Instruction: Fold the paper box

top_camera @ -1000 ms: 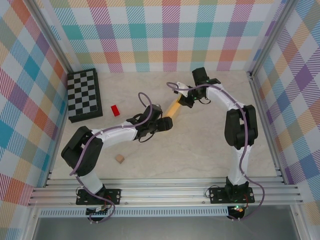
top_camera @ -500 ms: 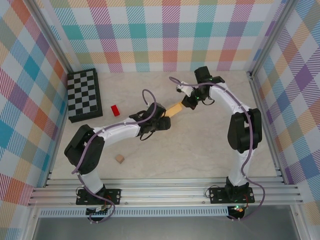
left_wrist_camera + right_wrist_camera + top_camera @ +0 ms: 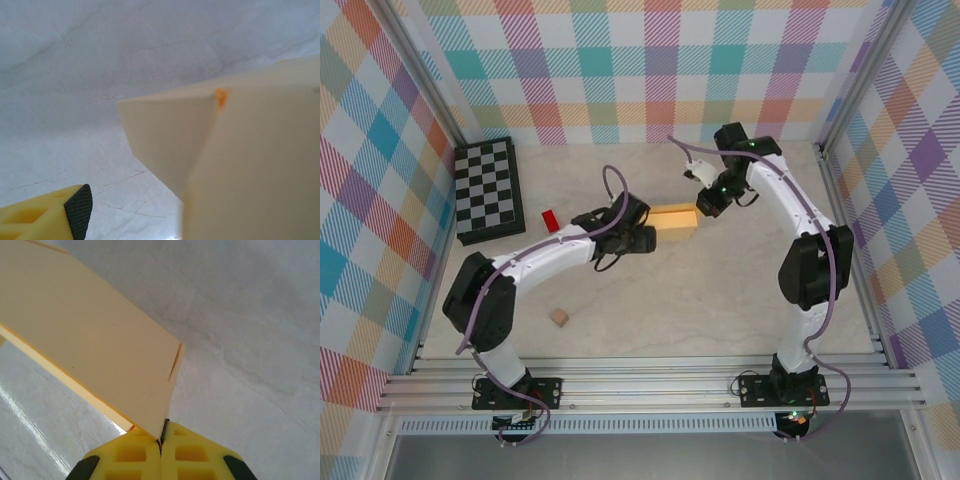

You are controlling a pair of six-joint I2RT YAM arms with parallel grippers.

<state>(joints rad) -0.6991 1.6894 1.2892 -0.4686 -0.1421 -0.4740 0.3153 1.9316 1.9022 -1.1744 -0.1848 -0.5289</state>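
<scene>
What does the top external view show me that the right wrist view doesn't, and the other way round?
Top external adds the layout: a black-and-white chessboard at the left, a small red block beside it, a small tan cube nearer the bases, and the left gripper at the left end of the yellow-orange paper box. Right wrist adds close detail: the right gripper shut on the card's corner, and a short slit near it. Both share the paper box, the right gripper and the pale marbled table.

Chessboard (image 3: 488, 190) at far left, small red block (image 3: 551, 219) just beside it, tan cube (image 3: 559, 317) well apart, nearer.
</scene>
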